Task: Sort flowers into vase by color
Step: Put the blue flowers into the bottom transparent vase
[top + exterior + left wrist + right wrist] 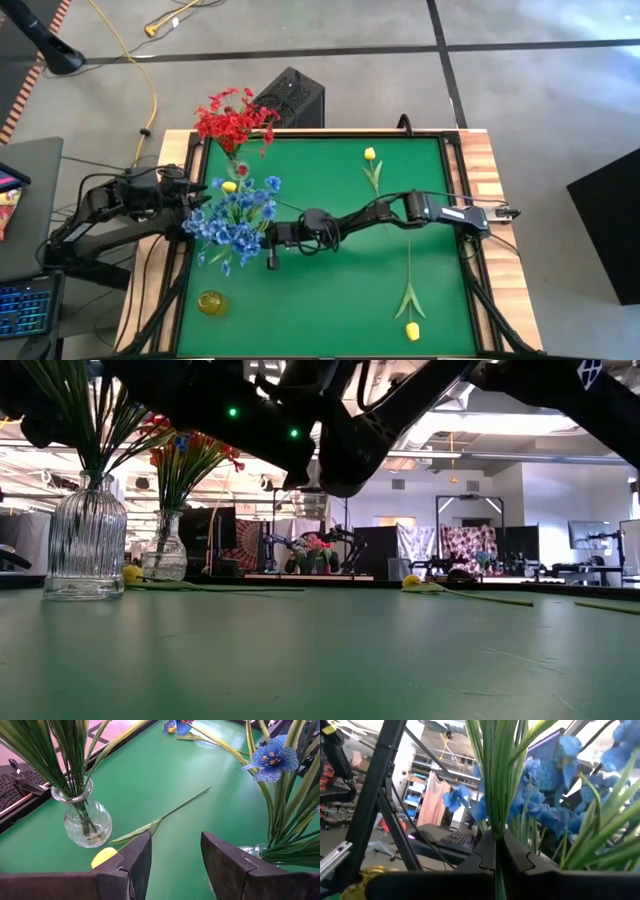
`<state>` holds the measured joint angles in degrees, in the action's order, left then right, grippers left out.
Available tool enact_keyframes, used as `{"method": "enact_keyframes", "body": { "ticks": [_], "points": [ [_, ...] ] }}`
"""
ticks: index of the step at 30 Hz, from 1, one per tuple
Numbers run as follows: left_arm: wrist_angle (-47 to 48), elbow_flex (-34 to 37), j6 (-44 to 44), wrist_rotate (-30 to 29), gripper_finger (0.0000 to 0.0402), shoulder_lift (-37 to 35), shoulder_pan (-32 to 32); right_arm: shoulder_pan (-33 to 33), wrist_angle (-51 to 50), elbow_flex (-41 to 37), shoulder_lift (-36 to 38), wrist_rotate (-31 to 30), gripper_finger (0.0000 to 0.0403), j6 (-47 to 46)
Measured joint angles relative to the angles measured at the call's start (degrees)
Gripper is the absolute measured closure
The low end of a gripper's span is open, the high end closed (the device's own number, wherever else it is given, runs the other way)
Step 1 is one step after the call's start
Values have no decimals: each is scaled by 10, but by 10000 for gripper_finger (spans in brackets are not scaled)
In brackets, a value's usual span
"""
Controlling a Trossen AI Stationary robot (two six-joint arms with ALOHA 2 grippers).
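Red flowers (232, 120) stand in a glass vase (86, 822) at the far left. Blue flowers (235, 215) fill a ribbed glass vase (87, 540) nearer the front. My right gripper (495, 855) reaches in from the right, shut on green stems among the blue blossoms (268, 240). My left gripper (176, 860) waits open at the left edge (195, 195), beside both vases. One yellow tulip (105, 856) lies on the table just before it. Two more yellow tulips (370, 155) (412, 330) lie flat farther right. My right gripper pinches a thin bundle of green stems (495, 827) of the blue flowers between its two fingers. The fingers come from the table's right side, slanting upward. The blossoms (545, 775) spread beyond the fingertips. The stems' lower ends are hidden behind the fingers.
A small amber glass vase (210, 301) stands near the front left corner. The green table (330, 300) has a raised dark rim. A black box (290, 98) sits behind the far edge. The right arm (400, 212) spans the table's middle.
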<state>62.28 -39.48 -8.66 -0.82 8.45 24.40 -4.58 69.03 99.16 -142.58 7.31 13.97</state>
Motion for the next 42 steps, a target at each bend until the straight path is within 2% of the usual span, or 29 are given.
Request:
{"method": "enact_keyframes", "body": {
  "ticks": [13, 19, 30, 42],
  "points": [
    [0, 0, 2, 0, 244, 0, 0, 7, -71, 0, 0, -19, 371, -2],
    [0, 0, 2, 0, 244, 0, 0, 8, -113, 0, 0, -64, 370, -46],
    [-1, 0, 3, 0, 244, 0, 0, 18, -156, 0, 1, -64, 369, -89],
    [-1, 0, 3, 0, 244, 0, 0, 18, -171, 0, 1, -62, 330, -76]
  ]
}}
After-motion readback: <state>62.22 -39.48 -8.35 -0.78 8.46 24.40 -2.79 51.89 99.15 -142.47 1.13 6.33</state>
